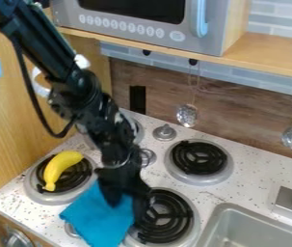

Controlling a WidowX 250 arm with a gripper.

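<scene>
stovetop (231,192), gripper (126,206) at cloth (95,219), near front edge (19,222)

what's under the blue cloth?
Part of a round metal knob and the counter show at the left edge of the cloth. The rest is covered, can't tell.

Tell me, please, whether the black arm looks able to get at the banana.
Probably yes: the banana lies uncovered on a coil burner, near the pincer at the blue cloth, with nothing upright seen between them.
</scene>
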